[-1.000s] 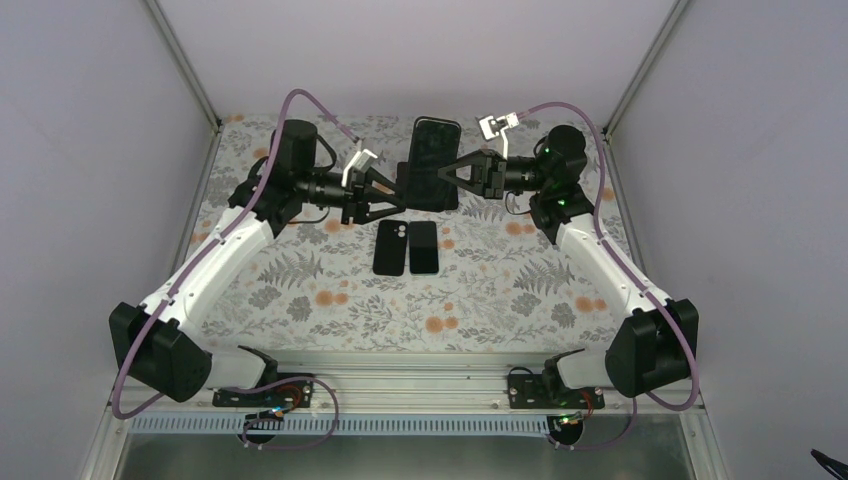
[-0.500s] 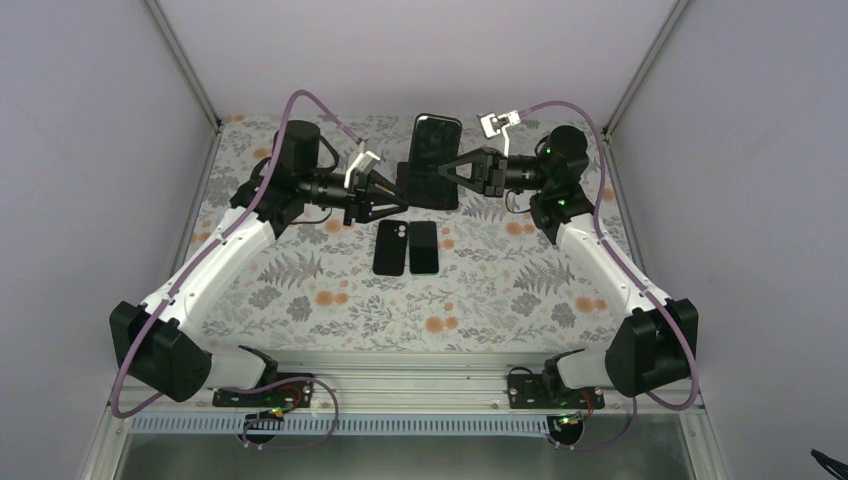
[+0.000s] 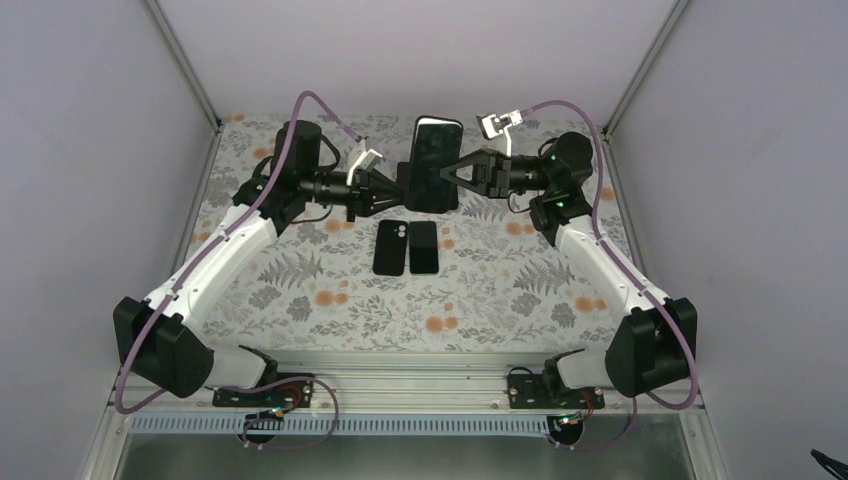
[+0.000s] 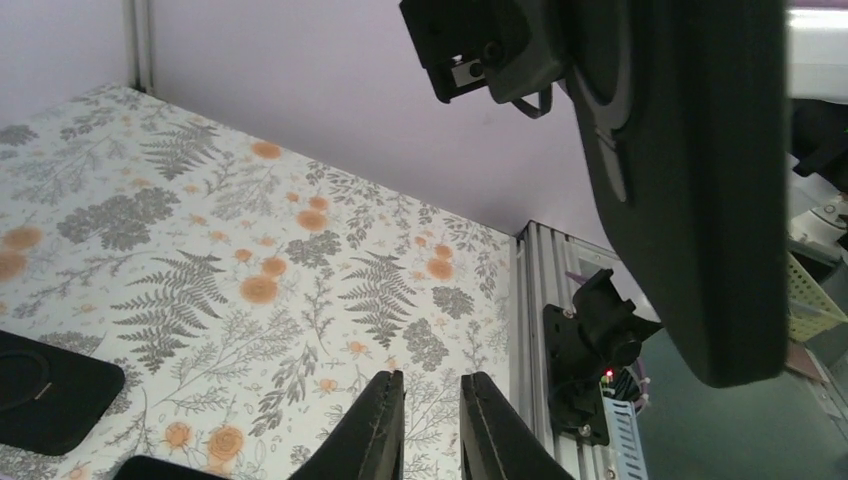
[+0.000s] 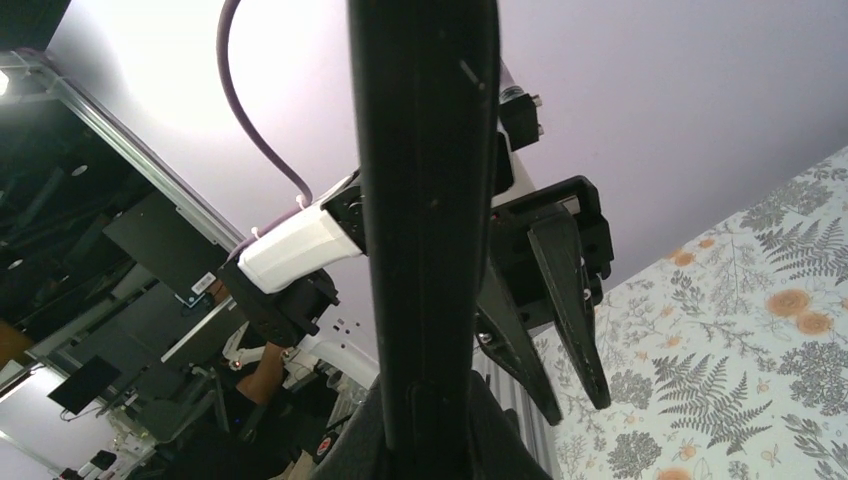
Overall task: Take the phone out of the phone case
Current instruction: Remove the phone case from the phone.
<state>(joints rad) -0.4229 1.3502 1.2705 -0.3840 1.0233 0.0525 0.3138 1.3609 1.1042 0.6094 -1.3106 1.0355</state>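
Black and glossy on its face, the phone [image 3: 437,160] stands upright in the air at the upper middle of the overhead view, lifted off the floral worktop [image 3: 500,290] near its far edge. The right hand [image 3: 447,172] reaches in from the right of the frame and is clenched on the phone's right edge; in the right wrist view the slab runs edge-on down the middle of the frame, pinched at the bottom between that hand's [image 5: 425,400] two fingers. In the left wrist view the matte dark phone case [image 4: 690,200] fills the upper right, on the phone as far as can be told. The left hand [image 3: 392,190] sits just beside the phone's lower left edge, and whether it touches the phone cannot be told. Its fingers [image 4: 380,430] are part open at the bottom of its own view with a clear gap between them, grasping nothing. Below the held phone, at the middle of the overhead frame, two smaller dark slabs lie flat side by side on the worktop: the left slab [image 3: 390,247] and the right slab [image 3: 423,247], touching or nearly so
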